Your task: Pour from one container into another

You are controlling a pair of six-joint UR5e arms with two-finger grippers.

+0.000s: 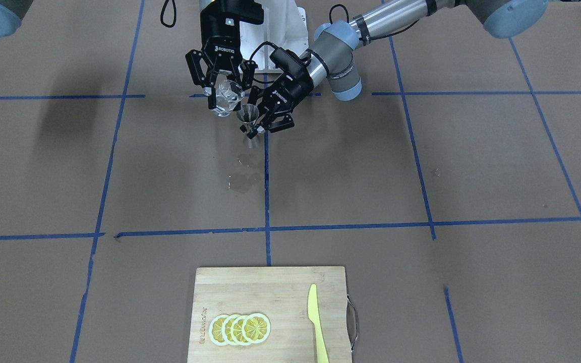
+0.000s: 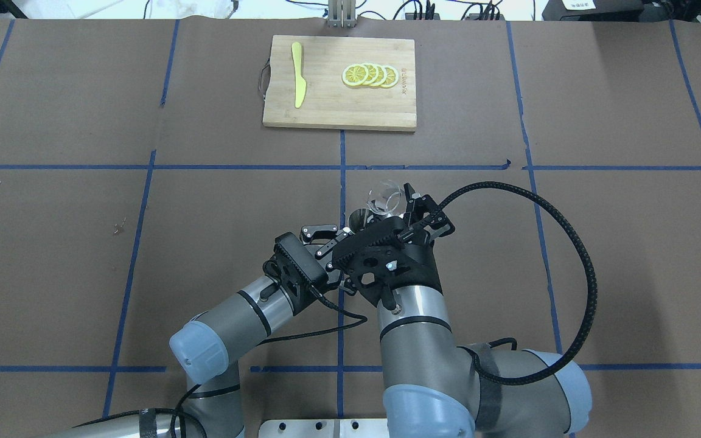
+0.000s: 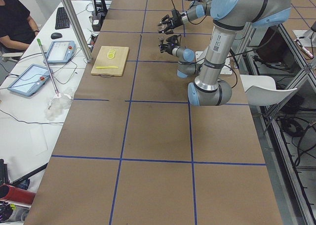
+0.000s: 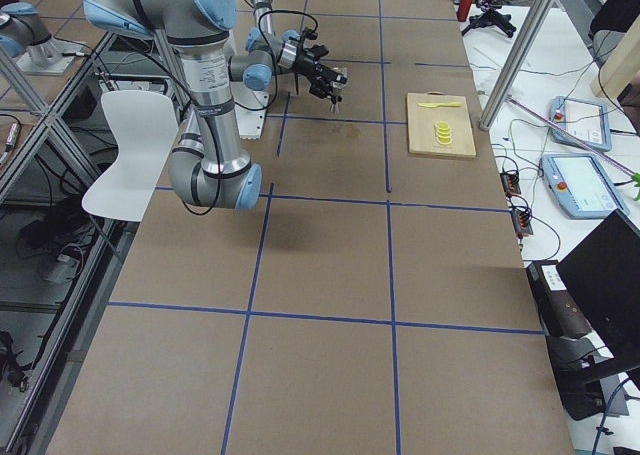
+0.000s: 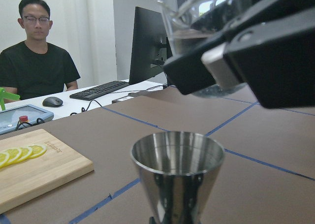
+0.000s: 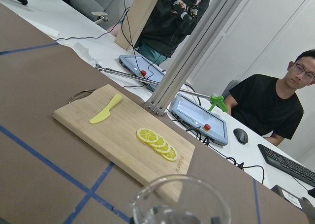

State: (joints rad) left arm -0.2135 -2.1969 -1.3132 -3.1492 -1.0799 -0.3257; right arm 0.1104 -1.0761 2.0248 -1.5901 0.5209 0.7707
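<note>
My right gripper (image 1: 226, 96) is shut on the clear glass cup (image 1: 228, 94), which hangs tilted above the table. Just beside and below its lip is the steel hourglass jigger (image 1: 247, 117), upright, with my left gripper (image 1: 256, 130) shut on its narrow waist. From overhead the cup (image 2: 384, 196) sits just past the jigger's open mouth (image 2: 359, 217), with the right gripper (image 2: 394, 210) over both. The left wrist view shows the jigger's upper cone (image 5: 177, 167) with the cup (image 5: 194, 22) above it. Only the cup's rim (image 6: 179, 199) shows in the right wrist view.
A wet stain (image 1: 242, 181) marks the brown paper in front of the jigger. At the table's far edge lies a wooden cutting board (image 1: 270, 292) with lemon slices (image 1: 240, 328) and a yellow knife (image 1: 315, 322). A person (image 5: 37, 61) sits at a desk beyond.
</note>
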